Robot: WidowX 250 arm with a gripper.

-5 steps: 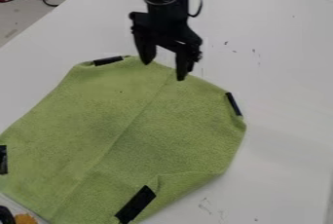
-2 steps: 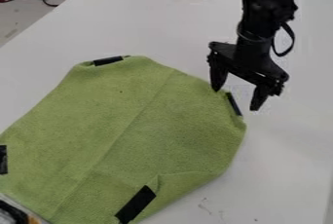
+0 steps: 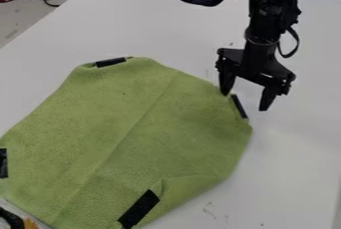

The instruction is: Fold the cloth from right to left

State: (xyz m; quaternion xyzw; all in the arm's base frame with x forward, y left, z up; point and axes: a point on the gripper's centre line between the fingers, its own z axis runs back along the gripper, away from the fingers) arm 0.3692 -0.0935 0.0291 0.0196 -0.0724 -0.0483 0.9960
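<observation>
Gripper (image 3: 244,101) seen wide open, unloaded; one finger is positioned at the edge of the green cloth (image 3: 133,123), contact undetermined. Cloth is spread well in from the counter's (image 3: 289,173) far edge, its left and lower margins partly cropped by the view.

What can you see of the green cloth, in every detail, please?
The green cloth looks soft and slightly fuzzy. It lies spread, mostly flat, on the white table, its outline roughly many-sided. A faint straight crease crosses it slantwise, and a flap is turned over at the lower right. Four black strips sit along its edges. One fingertip of the open gripper is at its upper right edge.
</observation>
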